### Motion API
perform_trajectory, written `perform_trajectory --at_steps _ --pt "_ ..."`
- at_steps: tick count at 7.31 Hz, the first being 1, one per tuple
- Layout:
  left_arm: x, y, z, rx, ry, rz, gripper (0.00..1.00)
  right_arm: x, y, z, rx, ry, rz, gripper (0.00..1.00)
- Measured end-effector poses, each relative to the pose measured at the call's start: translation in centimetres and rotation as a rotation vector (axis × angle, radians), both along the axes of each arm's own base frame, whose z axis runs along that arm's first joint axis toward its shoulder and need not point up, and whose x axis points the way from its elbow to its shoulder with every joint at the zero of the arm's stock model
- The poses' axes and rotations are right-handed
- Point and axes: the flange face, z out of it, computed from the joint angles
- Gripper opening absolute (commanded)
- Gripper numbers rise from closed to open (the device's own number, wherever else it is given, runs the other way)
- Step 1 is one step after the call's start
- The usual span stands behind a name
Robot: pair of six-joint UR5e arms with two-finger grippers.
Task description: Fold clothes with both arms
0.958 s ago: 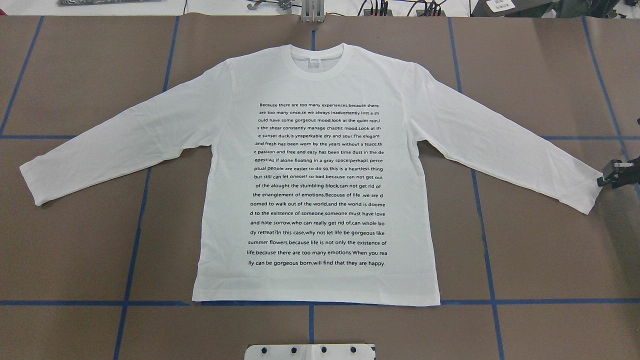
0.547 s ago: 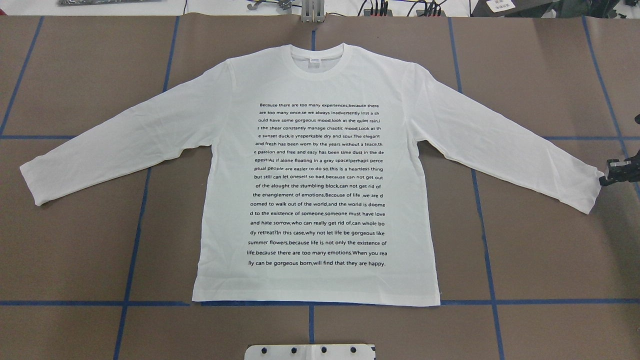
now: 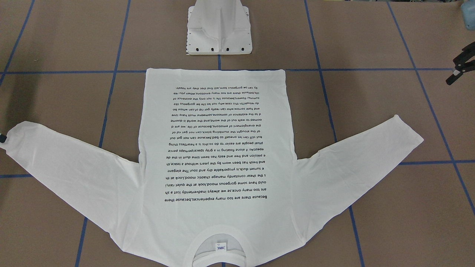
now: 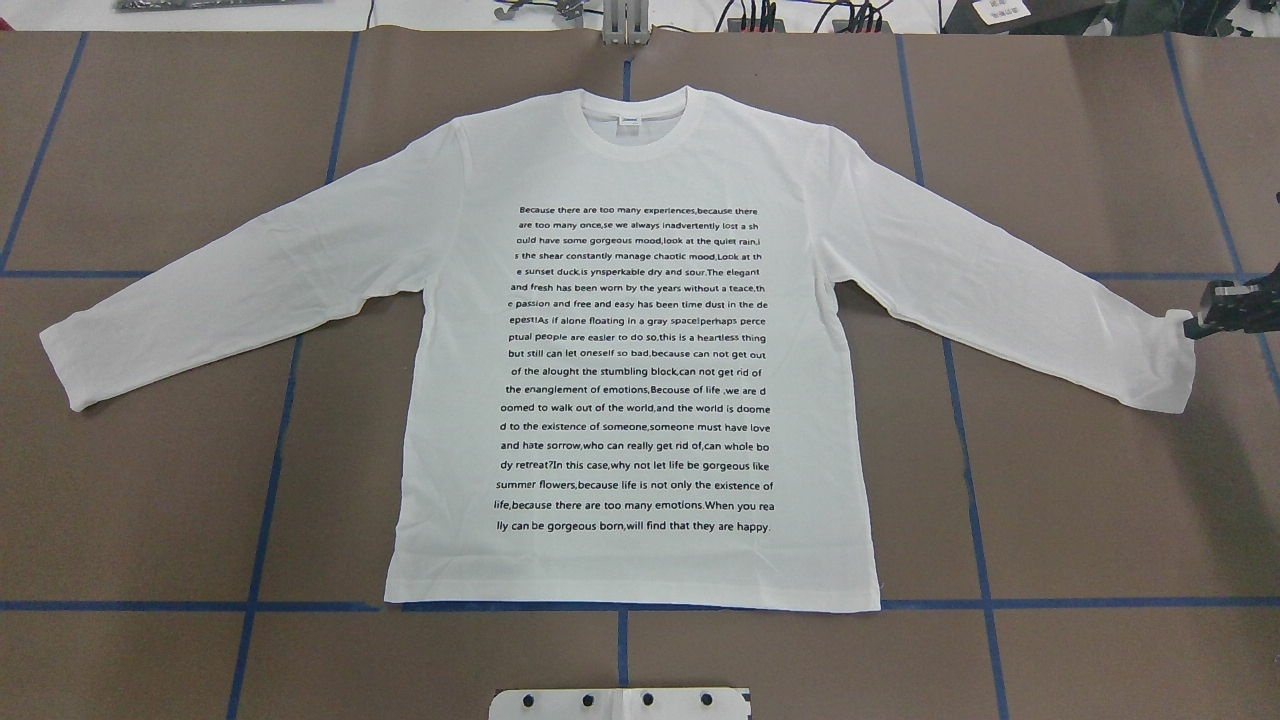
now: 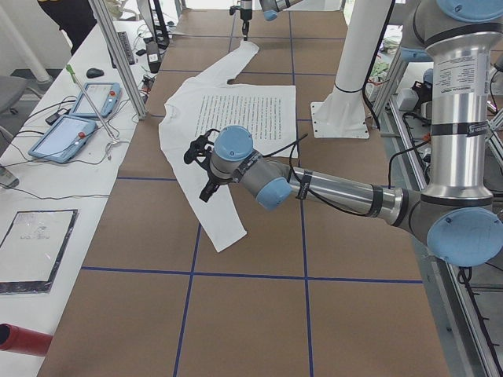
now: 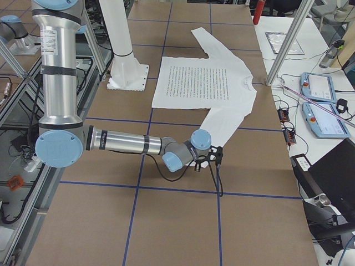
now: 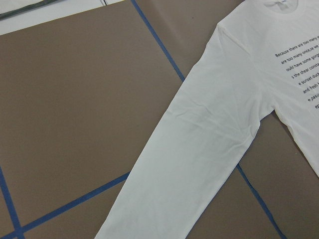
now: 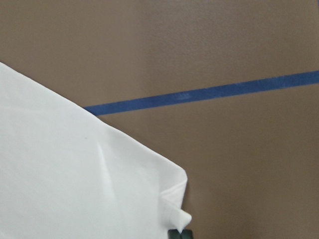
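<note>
On the desk: shirt lies flat, print up, sleeves spread.
Right end effector: clamped on the cuff, corner bunched.
Left end effector: fingers apart, clear of the shirt.
Progress: you have no fold yet; all the folding is left.

Landmark: T-shirt, spread flat on the table.
Beyond left sleeve: bare table surface. The left gripper hangs above it with jaws apart, well apart from the cuff.
Right cuff: taken up by the right gripper, clamped on the cuff corner. Bare table lies outward of it.
Between sleeves and body: bare wedges on both sides.
Hem side: pedestal base stands near mid-hem, with passage on either side.
Collar side: frame post at the table edge, just past the collar.
</note>
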Motion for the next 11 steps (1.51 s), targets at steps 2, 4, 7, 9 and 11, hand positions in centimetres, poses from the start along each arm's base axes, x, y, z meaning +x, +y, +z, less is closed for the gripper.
perform_trajectory --at_steps 2,4,7,9,11 --pt "0.0 0.0 -0.1 0.005 0.001 0.001 1.00 -5.3 -2.8 -9.2 -0.057 -0.088 0.077 0.00" --pt "0.0 0.0 -0.3 0.022 0.002 -0.001 1.00 -16.7 -7.6 -22.9 -0.114 -0.136 0.134 0.00" --pt "-0.1 0.2 -0.5 0.038 0.004 -0.006 1.00 -34.6 -11.2 -47.4 -0.131 -0.098 0.242 0.00" --pt "-0.1 0.1 -0.6 0.044 -0.001 -0.010 1.00 -43.7 -8.9 -57.3 -0.064 -0.091 0.268 0.00" --pt "-0.1 -0.2 -0.3 0.026 0.002 -0.019 1.00 -49.2 -6.2 -61.5 -0.006 -0.095 0.272 0.00"
